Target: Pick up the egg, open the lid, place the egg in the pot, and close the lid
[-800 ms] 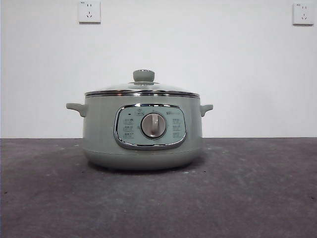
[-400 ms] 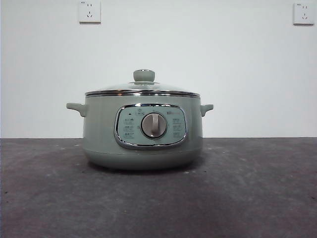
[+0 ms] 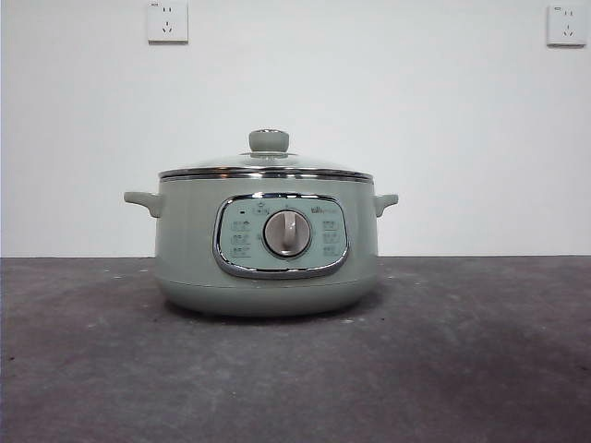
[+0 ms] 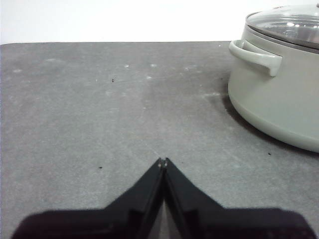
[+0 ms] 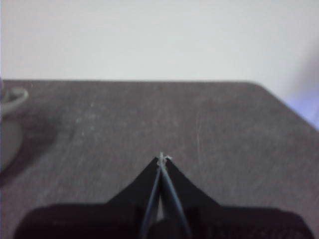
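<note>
The pale sage-green pot (image 3: 266, 249) stands in the middle of the dark grey table, control panel and grey dial (image 3: 287, 233) facing the front view. The glass lid (image 3: 266, 166) with its green knob (image 3: 268, 141) sits closed on it. The egg is not in view in any frame. My left gripper (image 4: 163, 162) is shut and empty, low over the table beside the pot (image 4: 279, 99), whose side handle (image 4: 255, 54) and lid (image 4: 289, 25) show there. My right gripper (image 5: 162, 159) is shut and empty over bare table on the pot's other side; only a pot handle (image 5: 14, 97) and part of the pot's side show.
Two wall sockets (image 3: 167, 20) (image 3: 565, 25) sit high on the white wall behind. The table's far edge and a corner (image 5: 259, 84) show in the right wrist view. Neither arm shows in the front view.
</note>
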